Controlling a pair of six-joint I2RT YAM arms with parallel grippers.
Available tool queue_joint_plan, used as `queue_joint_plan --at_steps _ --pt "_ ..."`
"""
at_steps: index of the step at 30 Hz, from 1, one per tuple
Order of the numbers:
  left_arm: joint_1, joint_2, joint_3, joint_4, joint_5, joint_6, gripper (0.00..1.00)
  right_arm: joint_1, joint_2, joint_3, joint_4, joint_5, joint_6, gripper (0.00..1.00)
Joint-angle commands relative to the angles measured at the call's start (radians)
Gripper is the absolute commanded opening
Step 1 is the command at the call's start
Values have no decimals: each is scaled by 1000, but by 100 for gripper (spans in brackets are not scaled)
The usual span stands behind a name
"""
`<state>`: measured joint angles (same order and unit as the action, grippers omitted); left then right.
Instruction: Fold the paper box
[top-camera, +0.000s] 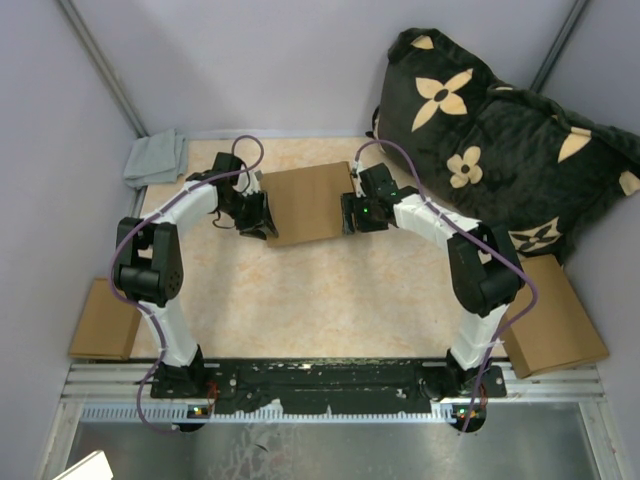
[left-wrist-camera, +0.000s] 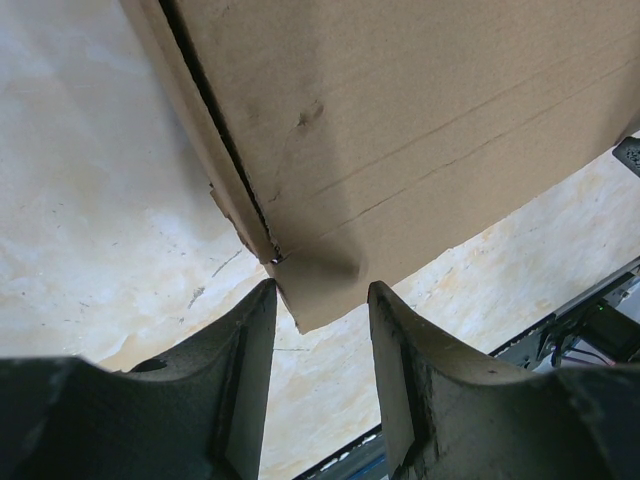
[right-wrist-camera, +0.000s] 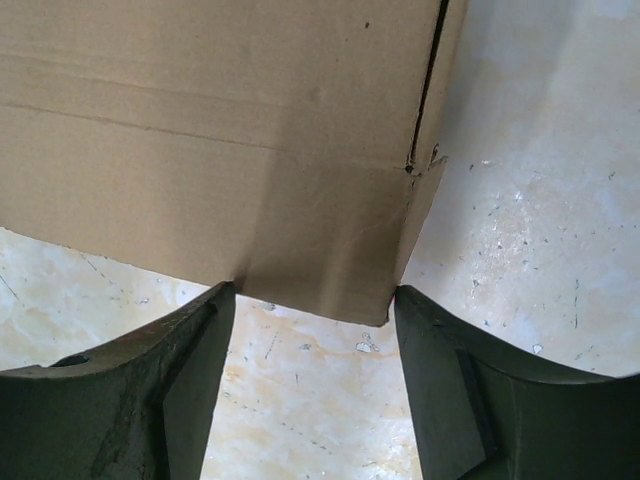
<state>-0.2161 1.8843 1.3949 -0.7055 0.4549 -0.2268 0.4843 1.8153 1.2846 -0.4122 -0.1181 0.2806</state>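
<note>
Left claw (left-wrist-camera: 320, 287) pinches the left end of the paper box (top-camera: 308, 203). Right claw (right-wrist-camera: 314, 290) is open at its right end. I think the folding is nearly finished. Next, the left claw should open and the right claw should close. The box lies on the table's (top-camera: 330, 300) far half: brown, flat, lid down, corners slightly crumpled.

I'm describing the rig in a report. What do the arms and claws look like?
The left arm and right arm have white links and bulky black joints. A purple cable loops along each. The left claw and right claw are dark, with two thick fingers.
</note>
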Motion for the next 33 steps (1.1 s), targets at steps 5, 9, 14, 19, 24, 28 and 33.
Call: queue_joint_plan --at_steps 5,9,14,19,24,28,33 --pt "-2 -34 16 -9 10 11 48 10 9 57 40 19 -22 67" --pt "-2 -34 21 -11 14 12 48 10 18 78 33 18 -23 67" --pt "-2 -31 21 -10 21 9 48 10 18 93 34 -3 -28 67" --pt "-2 -30 23 -8 28 5 48 10 9 92 23 -17 -34 67" --pt "-2 -30 28 -10 31 5 48 10 2 76 37 7 -32 67" --pt "-2 -28 28 -13 30 8 48 10 23 80 44 22 -29 67" --pt "-2 -28 27 -16 24 12 48 10 44 76 74 30 -16 67"
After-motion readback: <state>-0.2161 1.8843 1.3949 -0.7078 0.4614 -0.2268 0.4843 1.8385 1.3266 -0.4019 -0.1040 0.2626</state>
